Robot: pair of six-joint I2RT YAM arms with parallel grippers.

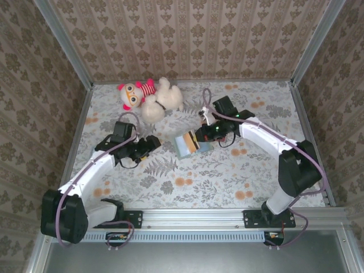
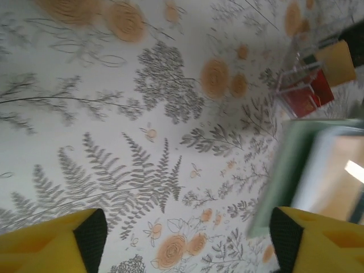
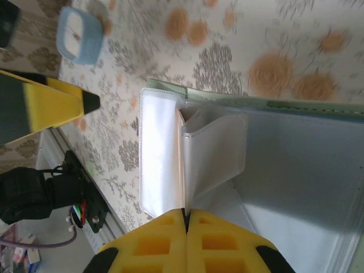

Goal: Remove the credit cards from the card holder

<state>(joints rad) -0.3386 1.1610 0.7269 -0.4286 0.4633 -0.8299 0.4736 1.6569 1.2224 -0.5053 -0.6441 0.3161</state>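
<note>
two hands, two jobs: my right gripper (image 3: 186,215) is pinched shut on the open card holder (image 3: 284,165) at mid-table, holding it up off the table; my left gripper (image 2: 187,233) hangs just left of it, jaws wide, ready for the credit cards (image 1: 193,144).

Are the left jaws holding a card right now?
No, the left jaws stand apart over the tablecloth with nothing gripped between them; the card holder is off to one side.
</note>
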